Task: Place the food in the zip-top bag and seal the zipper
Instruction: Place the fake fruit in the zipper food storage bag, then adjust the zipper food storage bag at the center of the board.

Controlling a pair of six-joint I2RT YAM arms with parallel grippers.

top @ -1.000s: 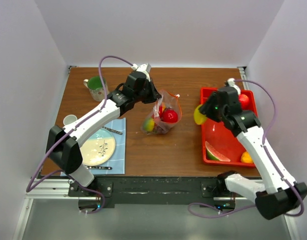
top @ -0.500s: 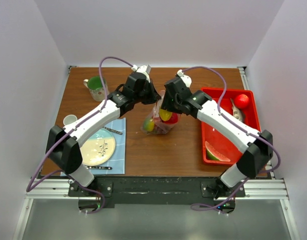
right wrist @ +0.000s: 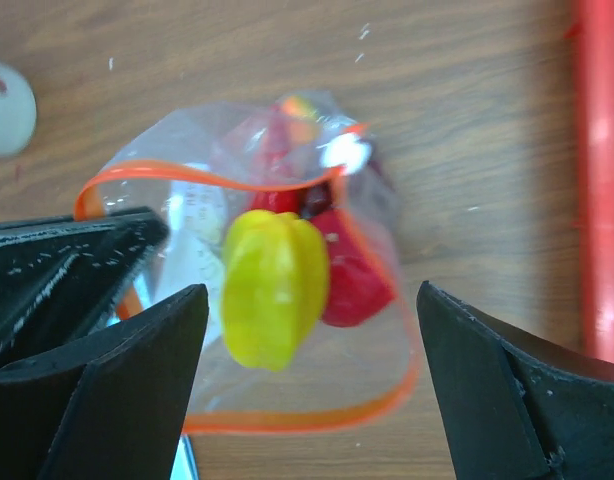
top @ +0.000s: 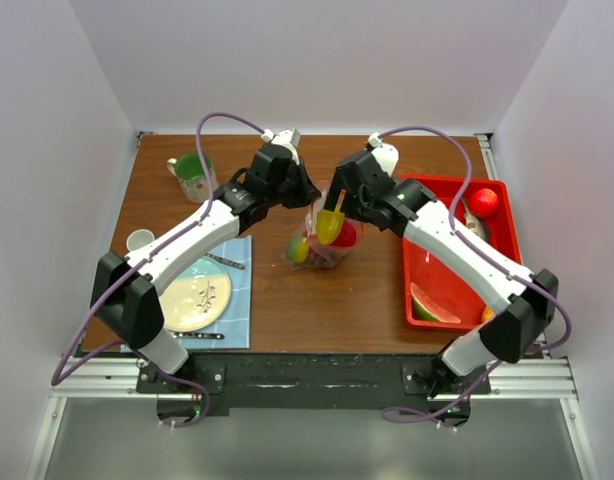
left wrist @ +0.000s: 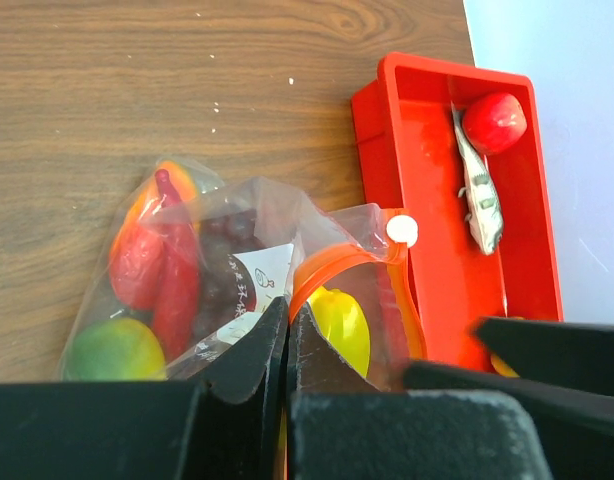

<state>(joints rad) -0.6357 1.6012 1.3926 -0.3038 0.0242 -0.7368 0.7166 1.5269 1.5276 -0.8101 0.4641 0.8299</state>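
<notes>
This is a robotics lab test cell, not a home. Plain white panels (top: 47, 150) box in a wood-grain desk (top: 317, 300) on three sides. A left arm (top: 187, 235) and a right arm (top: 467, 255) are bolted to an aluminium rail (top: 92, 375) along its near edge, with purple cables (top: 227, 116) looping off them. The tableware looks staged: a cream plate (top: 195, 297) on a blue mat (top: 239, 300), a green mug (top: 194, 175), and a red tray (top: 442, 270) of plastic toy foods (top: 432, 305).

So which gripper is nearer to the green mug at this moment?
Left. The left gripper pinches the zip-top bag rim, to the right of the green mug; the right gripper hangs open over its mouth, farther right.
</notes>
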